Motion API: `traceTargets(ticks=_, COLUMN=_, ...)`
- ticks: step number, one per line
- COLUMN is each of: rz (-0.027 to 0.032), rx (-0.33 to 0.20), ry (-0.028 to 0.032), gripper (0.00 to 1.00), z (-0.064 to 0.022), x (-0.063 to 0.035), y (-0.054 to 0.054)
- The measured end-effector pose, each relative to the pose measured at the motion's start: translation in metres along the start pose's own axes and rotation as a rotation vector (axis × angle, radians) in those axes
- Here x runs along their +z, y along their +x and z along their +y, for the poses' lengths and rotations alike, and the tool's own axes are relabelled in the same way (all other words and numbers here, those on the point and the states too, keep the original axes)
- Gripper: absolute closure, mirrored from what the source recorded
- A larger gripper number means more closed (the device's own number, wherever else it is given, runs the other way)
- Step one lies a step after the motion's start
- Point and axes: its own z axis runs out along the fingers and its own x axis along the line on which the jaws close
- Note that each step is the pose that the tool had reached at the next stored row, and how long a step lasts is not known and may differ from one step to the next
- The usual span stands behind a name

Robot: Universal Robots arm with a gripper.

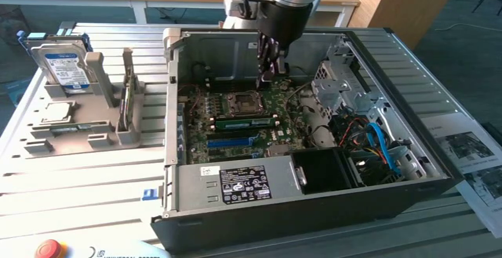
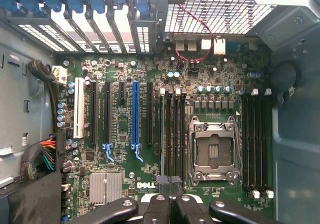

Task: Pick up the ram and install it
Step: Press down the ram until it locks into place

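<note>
A: Where is the ram point(image 1: 244, 122)?
B: I take it to be the green stick standing in a slot on the motherboard point(image 1: 283, 108), between the processor socket point(image 1: 239, 101) and the blue slot point(image 1: 235, 142). The gripper point(image 1: 269, 73) hangs over the board near the case point(image 1: 314, 217) back wall, jaws closed, holding nothing.
A: Risk?
B: I cannot tell whether the stick is fully seated. If crooked, it could bend under a push, and the socket lies open just beside it.
A: Obstacles?
B: None between them. The drive cage point(image 1: 345, 87) and blue cables point(image 1: 380, 143) crowd the exterior view's right. The hard drive point(image 1: 67, 67) and processor chip point(image 1: 55, 112) sit outside in the grey holder point(image 1: 79, 137)
</note>
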Motion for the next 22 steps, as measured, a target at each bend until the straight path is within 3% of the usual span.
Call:
traceTargets(ticks=8, rz=-0.0002, rx=0.000, ry=0.0000, gripper=0.89, z=-0.0060, x=-0.0003, y=0.000)
traceTargets(ticks=22, rz=-0.0002, rx=0.000, ry=0.0001, gripper=0.89, z=-0.0283, x=-0.0016, y=-0.001)
